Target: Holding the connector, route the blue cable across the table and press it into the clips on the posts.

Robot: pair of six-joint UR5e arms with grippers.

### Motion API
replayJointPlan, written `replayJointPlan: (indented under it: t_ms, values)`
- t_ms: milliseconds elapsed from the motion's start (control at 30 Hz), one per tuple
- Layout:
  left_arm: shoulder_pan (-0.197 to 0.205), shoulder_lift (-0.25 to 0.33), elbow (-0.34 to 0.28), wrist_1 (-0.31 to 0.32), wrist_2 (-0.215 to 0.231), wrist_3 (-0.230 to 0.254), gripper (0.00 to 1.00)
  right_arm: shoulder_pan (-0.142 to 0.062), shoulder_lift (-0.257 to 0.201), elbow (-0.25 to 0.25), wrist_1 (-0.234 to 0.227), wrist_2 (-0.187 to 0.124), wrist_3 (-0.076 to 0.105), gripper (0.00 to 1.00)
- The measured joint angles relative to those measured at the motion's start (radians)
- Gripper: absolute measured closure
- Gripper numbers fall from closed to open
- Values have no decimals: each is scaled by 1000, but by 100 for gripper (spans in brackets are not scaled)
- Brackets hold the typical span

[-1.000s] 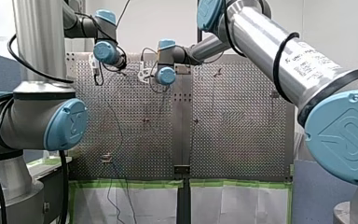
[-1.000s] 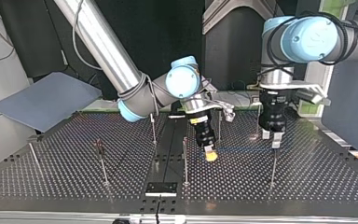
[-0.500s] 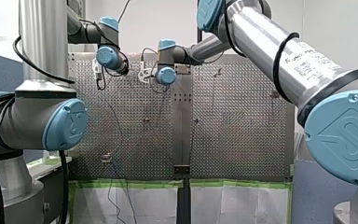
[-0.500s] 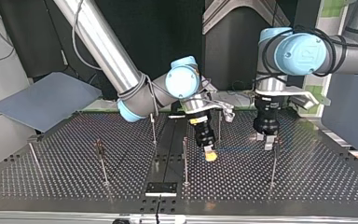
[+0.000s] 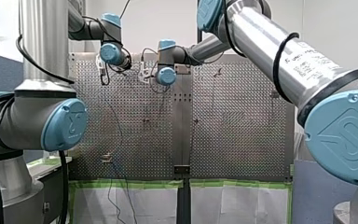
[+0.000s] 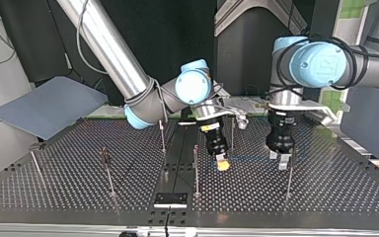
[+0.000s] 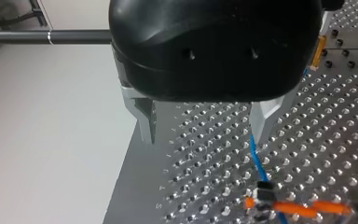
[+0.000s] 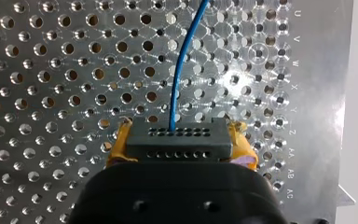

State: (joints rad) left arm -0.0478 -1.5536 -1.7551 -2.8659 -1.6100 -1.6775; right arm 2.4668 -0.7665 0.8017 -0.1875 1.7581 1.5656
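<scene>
Leftward in the top view went our left hand [image 6: 278,160], fingers [image 7: 145,119] apart, blue cable [image 7: 257,161] beside one finger; our right hand [image 6: 221,163] clamped the connector [image 8: 177,135]. Closing now, we judged, might miss the cable or knock the post [image 6: 289,177].

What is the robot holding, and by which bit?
My right arm's jaws pinch the dark connector by its two ends. My left arm's jaws are open, holding nothing.

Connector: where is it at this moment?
The connector is clamped between the yellow pads of my right tool. In the top view that tool hangs near the table's middle, just right of a thin post.
</scene>
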Motion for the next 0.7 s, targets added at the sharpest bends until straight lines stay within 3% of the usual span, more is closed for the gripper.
replayJointPlan:
  t_ms: [500, 700]
  values:
    - [-22, -115, 82, -12, -35, 27, 0, 2, 0, 0, 0, 0, 4, 100]
    - [-23, -132, 88, -12, -56, 26, 0, 2, 0, 0, 1, 0, 4, 100]
